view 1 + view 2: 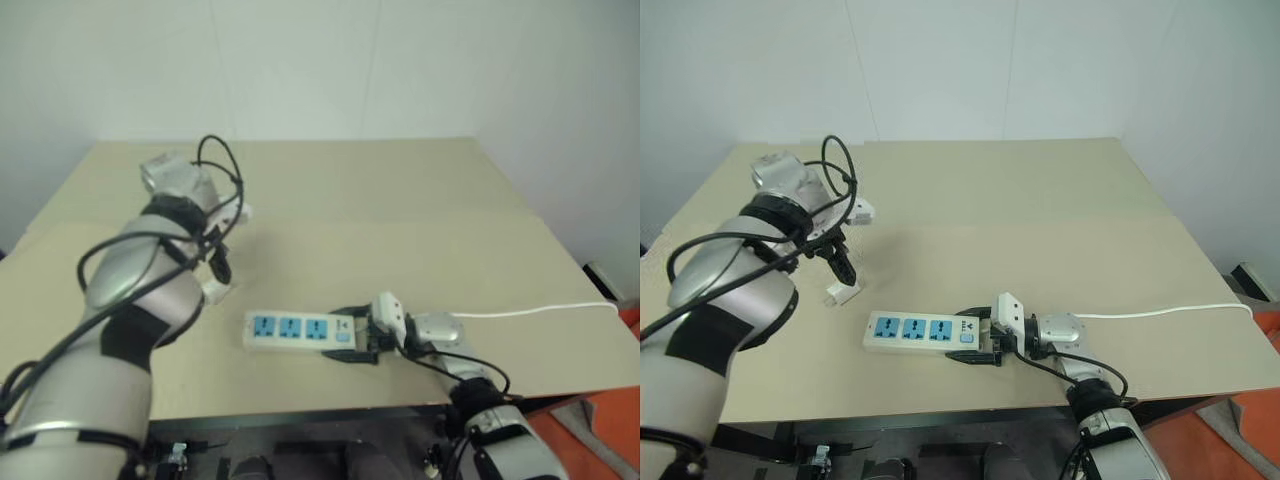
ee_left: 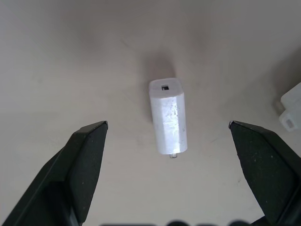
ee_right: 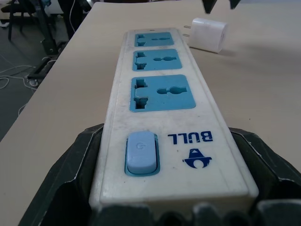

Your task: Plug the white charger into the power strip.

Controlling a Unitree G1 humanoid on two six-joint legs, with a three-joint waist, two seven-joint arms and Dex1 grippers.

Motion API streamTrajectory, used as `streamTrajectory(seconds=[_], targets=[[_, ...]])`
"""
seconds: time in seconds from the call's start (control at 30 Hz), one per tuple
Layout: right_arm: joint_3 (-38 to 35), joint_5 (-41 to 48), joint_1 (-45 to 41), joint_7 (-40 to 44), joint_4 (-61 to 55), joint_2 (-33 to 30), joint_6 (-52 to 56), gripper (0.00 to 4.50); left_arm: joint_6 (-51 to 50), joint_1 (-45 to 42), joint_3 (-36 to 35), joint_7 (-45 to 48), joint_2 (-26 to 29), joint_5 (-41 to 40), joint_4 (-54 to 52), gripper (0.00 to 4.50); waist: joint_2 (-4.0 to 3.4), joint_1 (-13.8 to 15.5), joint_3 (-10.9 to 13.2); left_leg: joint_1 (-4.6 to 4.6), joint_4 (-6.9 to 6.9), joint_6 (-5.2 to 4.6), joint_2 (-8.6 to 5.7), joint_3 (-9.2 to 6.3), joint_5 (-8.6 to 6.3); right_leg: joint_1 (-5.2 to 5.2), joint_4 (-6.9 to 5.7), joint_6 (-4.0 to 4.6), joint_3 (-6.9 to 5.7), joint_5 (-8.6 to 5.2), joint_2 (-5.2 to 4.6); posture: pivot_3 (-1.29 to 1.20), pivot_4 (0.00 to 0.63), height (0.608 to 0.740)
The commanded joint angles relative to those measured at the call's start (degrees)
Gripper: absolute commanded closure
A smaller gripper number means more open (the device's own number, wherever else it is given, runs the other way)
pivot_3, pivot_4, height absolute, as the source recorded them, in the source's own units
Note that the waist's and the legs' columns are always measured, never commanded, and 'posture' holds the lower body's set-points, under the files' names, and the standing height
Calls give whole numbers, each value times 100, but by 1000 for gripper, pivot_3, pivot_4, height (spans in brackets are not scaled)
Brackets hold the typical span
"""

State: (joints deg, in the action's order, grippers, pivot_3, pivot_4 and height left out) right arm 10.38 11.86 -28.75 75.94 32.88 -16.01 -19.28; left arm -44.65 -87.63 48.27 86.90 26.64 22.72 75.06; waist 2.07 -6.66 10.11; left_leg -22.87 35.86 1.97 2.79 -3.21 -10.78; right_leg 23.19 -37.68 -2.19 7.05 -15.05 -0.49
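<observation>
Left gripper (image 2: 167, 136) hangs spread wide over the white charger (image 2: 168, 116), lying flat on the tabletop (image 1: 400, 190) toward the front edge. It looks light, hard and slick: pinch its long flat sides. Right gripper (image 3: 174, 155) clamps the power strip (image 1: 920, 331) by its switch end.

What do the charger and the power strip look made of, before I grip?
The white charger: likely hard plastic, smooth and slightly glossy with faint scuffs; a small metal prong shows at one end. The power strip: matte white plastic shell, lightly smudged, with blue plastic socket faces and switch.
</observation>
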Motion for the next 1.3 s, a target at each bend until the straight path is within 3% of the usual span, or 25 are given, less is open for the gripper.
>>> streamTrajectory(seconds=[0.03, 0.77, 0.87, 1.17, 1.3], targets=[[104, -2, 188, -43, -166, 63, 143, 1079, 170, -67, -113, 3, -48, 289, 60, 0, 0, -4, 0, -1, 0, 0, 0, 0, 0, 0, 1, 0, 1, 0, 0, 0, 150, 740], [104, 67, 443, -287, -691, 15, 452, 1079, 150, 336, -687, -467, -411, 790, 220, 0, 2, -19, 1, 2, 0, 0, -1, -1, 0, -2, -4, 0, 1, 0, 0, 0, 150, 740], [112, 78, 496, -298, -784, -8, 513, 1079, 127, 414, -754, -576, -409, 804, 213, 599, 2, -11, 1, 1, 1, 0, -1, -2, 0, -2, -4, 0, 1, 0, 0, 0, 150, 740], [124, 101, 633, -348, -998, -44, 657, 1079, 69, 473, -995, -970, -454, 759, 192, 3506, 2, -3, 1, 1, 1, 0, -2, -2, 0, -2, -5, 0, 0, 0, -1, 0, 150, 740], [125, 99, 671, -361, -1054, -55, 701, 1079, 204, 388, -1116, -1007, -393, 729, 136, 3527, 2, -1, 1, 3, 2, 0, -2, -3, 0, -3, -10, -1, 1, 0, -1, 0, 150, 740]])
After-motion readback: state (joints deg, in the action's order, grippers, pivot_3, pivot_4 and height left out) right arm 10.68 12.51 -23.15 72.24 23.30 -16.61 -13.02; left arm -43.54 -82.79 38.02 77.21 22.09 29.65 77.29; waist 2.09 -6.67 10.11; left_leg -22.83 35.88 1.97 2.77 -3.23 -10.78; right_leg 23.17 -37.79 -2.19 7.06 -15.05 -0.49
